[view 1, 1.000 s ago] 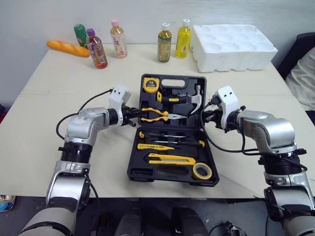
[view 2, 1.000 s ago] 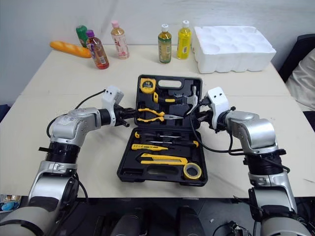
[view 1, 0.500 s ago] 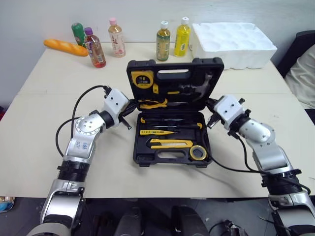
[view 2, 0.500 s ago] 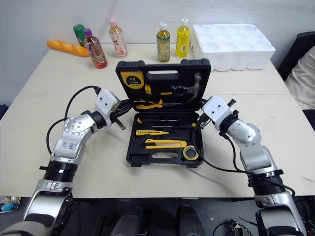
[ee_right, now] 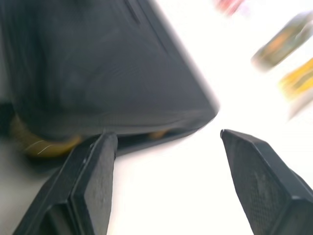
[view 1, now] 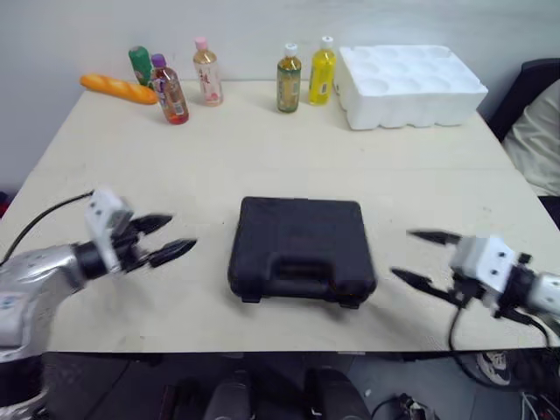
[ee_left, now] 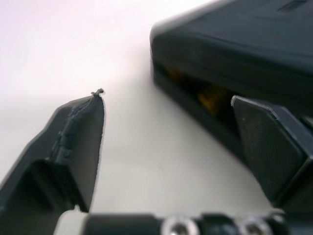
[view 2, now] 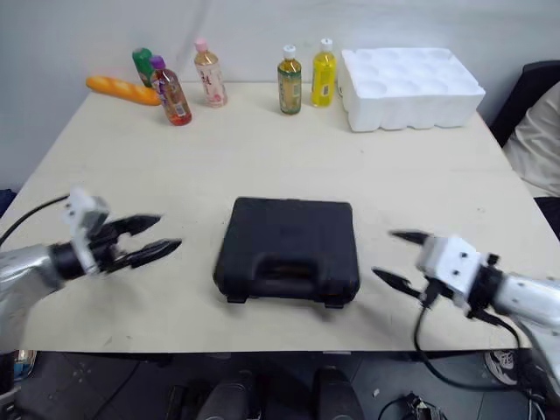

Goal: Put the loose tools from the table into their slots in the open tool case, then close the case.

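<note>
The black tool case (view 1: 299, 248) lies flat in the middle of the table with its lid down and its handle toward the front edge. In the wrist views a thin gap along the case's (ee_left: 234, 39) side shows something yellow inside. My left gripper (view 1: 175, 236) is open and empty, a hand's width to the left of the case and pointing at it. My right gripper (view 1: 404, 254) is open and empty too, just off the case's front right corner. In the right wrist view the case (ee_right: 98, 63) lies beyond my open fingers (ee_right: 93, 171), not between them.
Several drink bottles (view 1: 287, 77) stand along the back of the table, with a bread loaf (view 1: 118, 87) at the back left. A white foam tray (view 1: 411, 73) sits at the back right. A dark chair (view 1: 534, 105) stands past the right edge.
The case lid has swung down from open to flat. Both grippers have opened and drawn back from the case's sides, outward and toward the table's front.
</note>
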Controlling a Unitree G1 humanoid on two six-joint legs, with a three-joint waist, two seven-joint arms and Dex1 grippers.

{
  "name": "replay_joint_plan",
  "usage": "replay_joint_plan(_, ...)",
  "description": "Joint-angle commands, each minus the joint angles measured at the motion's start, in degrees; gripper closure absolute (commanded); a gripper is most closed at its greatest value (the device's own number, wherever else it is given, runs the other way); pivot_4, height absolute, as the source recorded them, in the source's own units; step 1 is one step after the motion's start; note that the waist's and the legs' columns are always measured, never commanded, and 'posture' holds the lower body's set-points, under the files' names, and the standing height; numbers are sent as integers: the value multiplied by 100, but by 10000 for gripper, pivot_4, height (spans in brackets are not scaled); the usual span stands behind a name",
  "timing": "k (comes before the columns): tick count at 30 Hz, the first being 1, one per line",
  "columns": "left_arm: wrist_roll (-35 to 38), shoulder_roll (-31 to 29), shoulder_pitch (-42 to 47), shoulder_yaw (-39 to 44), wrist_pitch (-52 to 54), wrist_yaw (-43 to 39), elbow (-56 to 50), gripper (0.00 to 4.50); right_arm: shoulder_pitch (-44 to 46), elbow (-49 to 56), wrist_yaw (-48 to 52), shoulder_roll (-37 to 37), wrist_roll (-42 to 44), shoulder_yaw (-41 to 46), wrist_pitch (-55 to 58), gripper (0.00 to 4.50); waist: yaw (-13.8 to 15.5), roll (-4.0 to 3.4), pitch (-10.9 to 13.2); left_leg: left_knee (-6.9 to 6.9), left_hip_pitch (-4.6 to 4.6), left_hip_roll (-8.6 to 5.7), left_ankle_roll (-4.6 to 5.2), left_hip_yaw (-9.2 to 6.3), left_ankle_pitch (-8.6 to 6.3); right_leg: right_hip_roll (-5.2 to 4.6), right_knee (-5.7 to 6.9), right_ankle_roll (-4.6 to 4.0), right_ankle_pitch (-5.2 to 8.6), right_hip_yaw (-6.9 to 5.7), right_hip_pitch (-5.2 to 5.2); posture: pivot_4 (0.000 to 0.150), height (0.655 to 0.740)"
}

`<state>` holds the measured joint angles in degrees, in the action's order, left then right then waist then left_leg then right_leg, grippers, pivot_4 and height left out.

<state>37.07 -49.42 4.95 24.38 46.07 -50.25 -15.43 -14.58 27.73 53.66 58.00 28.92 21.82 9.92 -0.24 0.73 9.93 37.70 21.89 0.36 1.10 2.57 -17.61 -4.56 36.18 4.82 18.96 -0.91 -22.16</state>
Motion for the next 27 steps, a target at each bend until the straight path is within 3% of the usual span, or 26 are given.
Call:
replay_joint_plan(1,107,-731,-648,675,76,-970,372,933,-1235,20,1415,241,984,1663,1437,10015,12,10,11,-27,-67,2,4,-6,-9,-3,-38,-2,1,-7,70,1500,7400)
replay_joint_plan(4,33,-930,-724,702,-98,-1113,710,933,-1600,-163,1760,259,1123,2073,1839,10015,26,8,10,-57,-84,1,-3,-12,-12,-11,-60,-19,10,-11,80,1500,7400)
replay_joint_plan(14,-32,-707,19,56,-311,-820,757,933,-1294,-16,1672,51,963,1650,2023,10015,3,-6,18,-71,-69,5,-21,-12,-18,-11,-57,-27,14,-12,54,1500,7400)
replay_joint_plan(18,-567,-364,968,-720,-798,-502,1269,13175,-1074,301,1598,69,981,1027,2126,10015,28,-6,17,-62,-68,4,-19,-13,-15,-11,-51,-24,13,-15,56,1500,7400)
replay_joint_plan(24,-1683,598,3033,-2172,-1589,-367,3063,42896,38,380,1168,-48,551,-771,2171,39372,36,0,16,-50,-62,-4,-17,-13,-9,-9,-44,-14,7,-18,55,1500,7400)
replay_joint_plan(25,-1804,757,3307,-2298,-1721,-358,3389,45000,219,300,1122,-101,459,-993,2136,43399,32,1,16,-50,-51,-7,-17,-12,-8,-9,-45,-12,6,-18,46,1500,7400)
replay_joint_plan(27,-2003,1182,3925,-2418,-2053,-198,4222,45000,564,108,1066,-270,222,-1435,1943,44360,20,7,16,-37,-37,-7,-47,-9,8,1,-32,-7,4,-19,36,1500,7400)
